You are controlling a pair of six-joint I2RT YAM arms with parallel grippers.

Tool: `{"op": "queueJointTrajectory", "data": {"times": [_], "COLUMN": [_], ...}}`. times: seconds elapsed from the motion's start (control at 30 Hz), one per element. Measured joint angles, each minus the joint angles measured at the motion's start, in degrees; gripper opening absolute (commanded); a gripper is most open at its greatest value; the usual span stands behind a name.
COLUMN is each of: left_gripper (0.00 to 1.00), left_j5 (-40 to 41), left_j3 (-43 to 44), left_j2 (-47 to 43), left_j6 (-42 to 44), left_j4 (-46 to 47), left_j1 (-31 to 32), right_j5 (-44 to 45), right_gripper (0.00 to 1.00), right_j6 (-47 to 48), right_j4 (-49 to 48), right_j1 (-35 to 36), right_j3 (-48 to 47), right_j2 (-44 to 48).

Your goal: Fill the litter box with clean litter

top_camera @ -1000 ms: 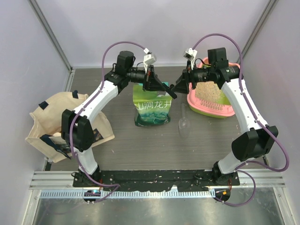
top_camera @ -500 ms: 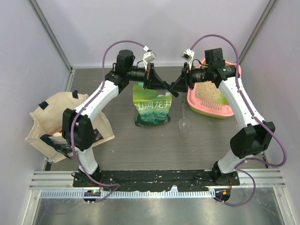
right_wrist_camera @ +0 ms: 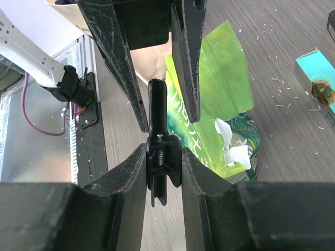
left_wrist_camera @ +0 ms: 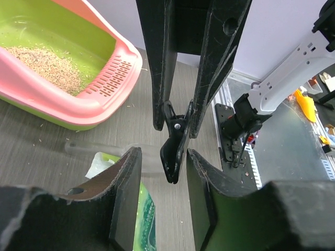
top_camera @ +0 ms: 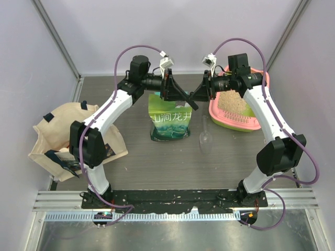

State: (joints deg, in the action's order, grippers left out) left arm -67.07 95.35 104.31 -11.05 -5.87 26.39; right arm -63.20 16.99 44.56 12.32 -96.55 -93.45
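The litter box (top_camera: 229, 122), pink rim and lime-green basin, sits at the back right with pale clean litter (top_camera: 233, 101) in it; the left wrist view shows the box (left_wrist_camera: 118, 78) and the litter (left_wrist_camera: 48, 65) too. Above the green printed bag (top_camera: 168, 123) the two grippers meet tip to tip. A black spring clip (right_wrist_camera: 159, 132) is pinched between my right gripper (right_wrist_camera: 163, 153) pads. My left gripper (left_wrist_camera: 162, 157) stands open around the clip's (left_wrist_camera: 175, 152) other end, a gap on each side.
A clear plastic scoop (top_camera: 205, 137) lies on the table right of the green bag. A beige tote bag (top_camera: 62, 137) lies at the left. A small teal box (right_wrist_camera: 318, 78) rests on the table beyond the bag. Grains are scattered on the tabletop.
My left jaws have opened off the black clip. My right gripper moved slightly left and closed on it.
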Motion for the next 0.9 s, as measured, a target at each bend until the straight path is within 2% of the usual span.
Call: {"op": "queueJointTrajectory", "data": {"times": [0.13,0.23,0.4,0.53,0.67,0.9], "left_gripper": [0.51,0.52,0.52,0.52,0.53,0.51], "left_j5": [0.72,3.04,8.41,10.34,11.1,13.07], "left_j3": [0.0,0.0,-3.91,-5.46,-5.46,-6.32], "left_j2": [0.0,-0.02,-3.28,-6.27,-6.99,-6.97], "left_j6": [1.27,5.68,18.73,29.94,37.13,41.72], "left_j4": [-0.61,-3.34,-10.03,-16.72,-20.2,-21.94], "left_j1": [-0.02,-0.35,-2.36,-3.28,-1.66,0.04], "right_j5": [0.24,1.77,4.09,9.84,13.03,16.31], "right_gripper": [0.01,0.02,0.01,0.01,0.02,0.01], "right_j6": [-0.37,2.29,10.23,19.23,26.32,33.94], "right_j4": [-0.02,2.6,11.19,15.98,19.87,22.4], "right_j1": [-0.02,-0.55,-3.21,-4.0,-2.34,0.57], "right_j3": [-0.02,-1.46,-9.01,-9.22,-11.17,-13.42], "right_j2": [-0.13,-0.55,-3.61,-3.89,-6.45,-12.13]}}
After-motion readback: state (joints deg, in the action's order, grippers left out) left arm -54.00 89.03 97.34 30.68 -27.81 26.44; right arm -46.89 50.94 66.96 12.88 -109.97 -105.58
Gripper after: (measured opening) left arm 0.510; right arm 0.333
